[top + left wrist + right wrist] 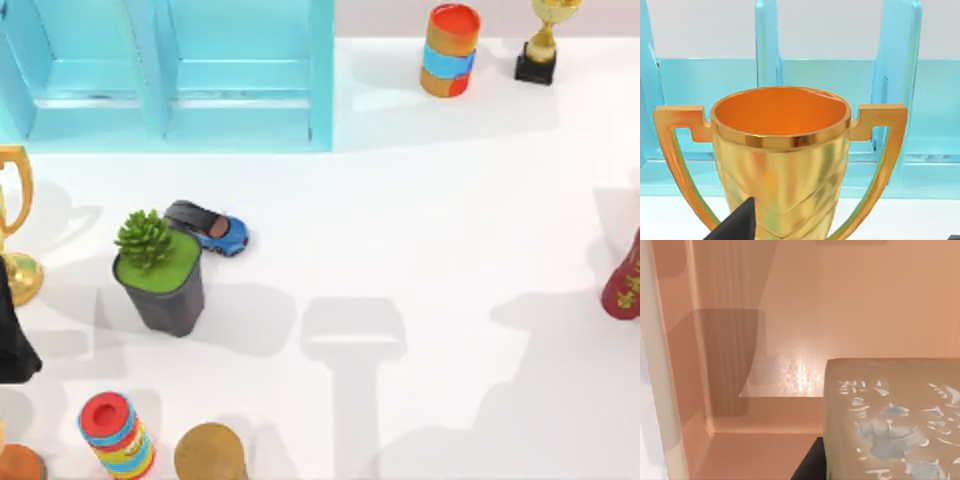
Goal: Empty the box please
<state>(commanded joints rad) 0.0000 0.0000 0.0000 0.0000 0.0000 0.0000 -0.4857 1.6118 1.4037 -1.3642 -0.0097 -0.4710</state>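
Note:
The box's peach inner walls and floor (765,390) fill the right wrist view. A tan block (890,415) with pale blue flecks is held in my right gripper, close to the camera. A dark part of my right gripper (809,465) shows right beside the block. At the table's left edge, my left gripper (12,345) is open and faces a gold trophy (780,150). One dark fingertip (740,222) shows low beside the cup. The same trophy (15,215) stands upright at the far left of the top view.
A blue shelf unit (170,75) stands at the back left. A potted succulent (158,270) and a blue toy car (212,228) sit left of centre. Colourful cans, a second trophy (545,40) and a red vase (625,280) line the edges.

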